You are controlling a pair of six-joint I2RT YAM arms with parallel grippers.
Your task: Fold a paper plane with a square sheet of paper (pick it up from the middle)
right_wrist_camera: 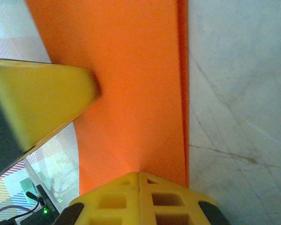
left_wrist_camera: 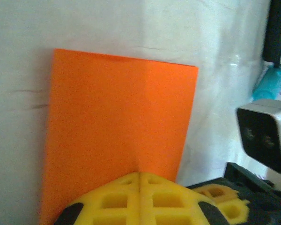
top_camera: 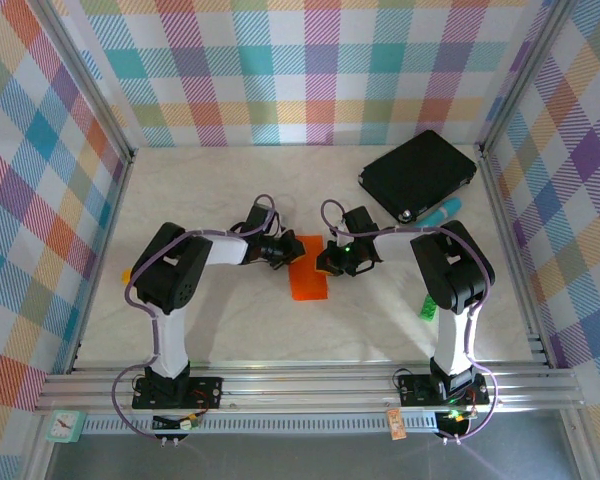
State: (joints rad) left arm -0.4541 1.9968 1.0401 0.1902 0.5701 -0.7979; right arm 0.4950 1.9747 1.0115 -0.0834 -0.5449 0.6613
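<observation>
TWO ARMS, ONE ORANGE STRIP: The left gripper [left_wrist_camera: 139, 177], its yellow jaws closed flat together, meets the near edge of the square sheet of paper [left_wrist_camera: 117, 126]. The right gripper [right_wrist_camera: 139, 176], jaws likewise closed, comes at the same sheet from the opposite side. The two sets of fingertips nearly face each other across the paper (whether each tip pinches a layer or merely presses on it cannot be told from the wrist views). The sheet lies doubled over into a narrow rectangle in the middle of the pale table [top_camera: 230, 330]. Along one long side a thin sliver of a second layer shows in the right wrist view, so the layers appear slightly off.

The step in hand looks like setting the centre crease, early in the folding. Doing it well probably means one tip pinning the paper so it cannot skate on the smooth top. The other tip would then run along the fold line with light, even pressure; digging in could crumple or drag so thin a sheet. Squaring the layers before the crease is hardened would help later folds meet cleanly at the nose.

The black pad [top_camera: 417, 172], a teal thing [top_camera: 446, 210] just beside it and a small green block [top_camera: 429, 306] lie well apart from the work.
</observation>
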